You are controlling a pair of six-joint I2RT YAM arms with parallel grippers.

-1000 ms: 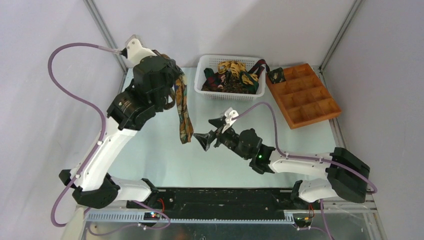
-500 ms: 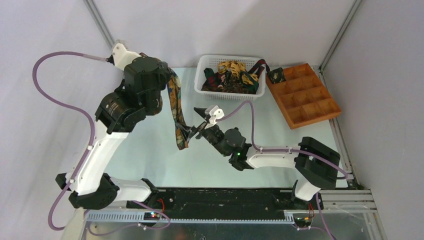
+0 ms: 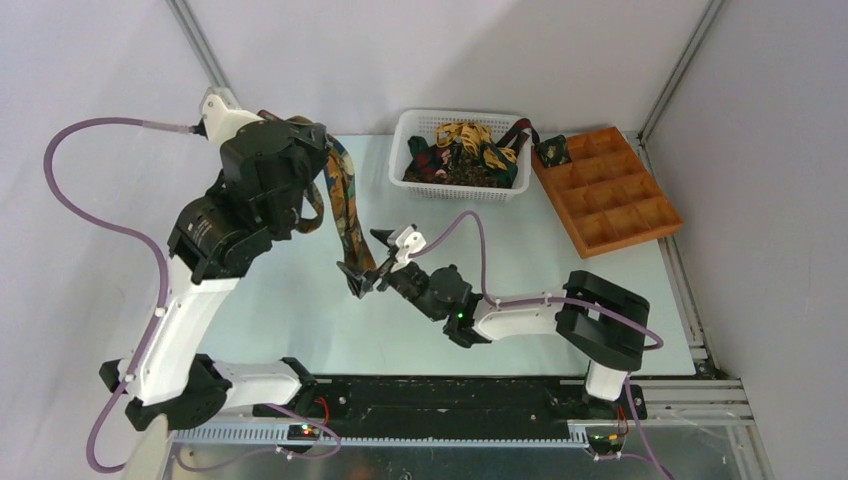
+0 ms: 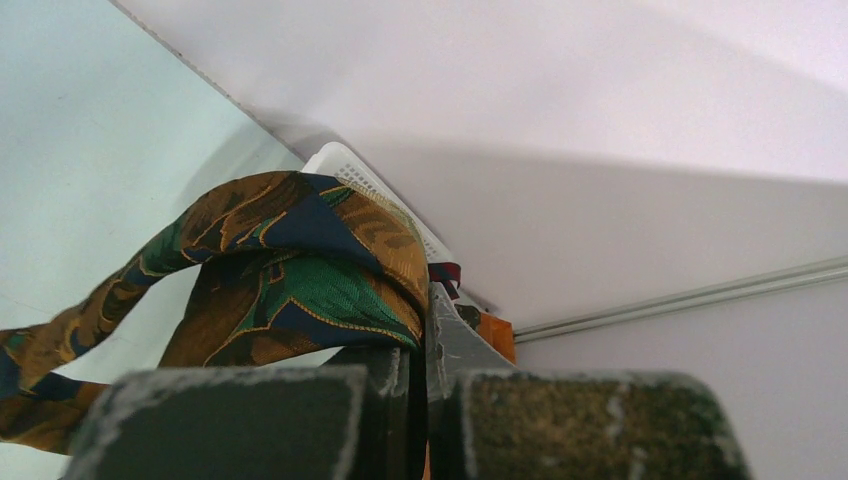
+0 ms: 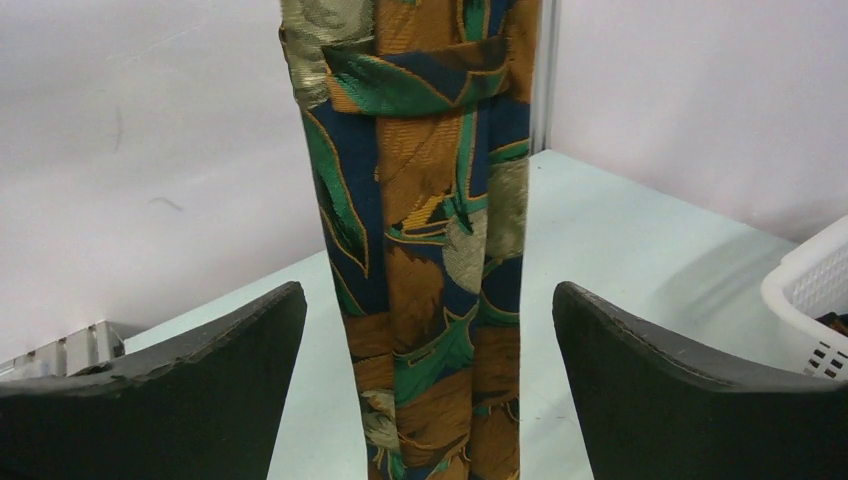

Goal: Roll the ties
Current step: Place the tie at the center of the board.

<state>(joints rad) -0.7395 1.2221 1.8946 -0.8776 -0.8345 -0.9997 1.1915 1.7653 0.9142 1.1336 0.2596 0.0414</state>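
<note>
One patterned tie (image 3: 347, 215): top pinched in the clamped left gripper (image 4: 425, 400), length hanging below it, lower part between the right gripper's (image 5: 428, 300) wide-apart fingers, touching neither.

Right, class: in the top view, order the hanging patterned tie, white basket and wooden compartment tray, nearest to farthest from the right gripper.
1. Hanging patterned tie, straddled by the right gripper.
2. White basket, at the back.
3. Wooden compartment tray, back right.
</note>
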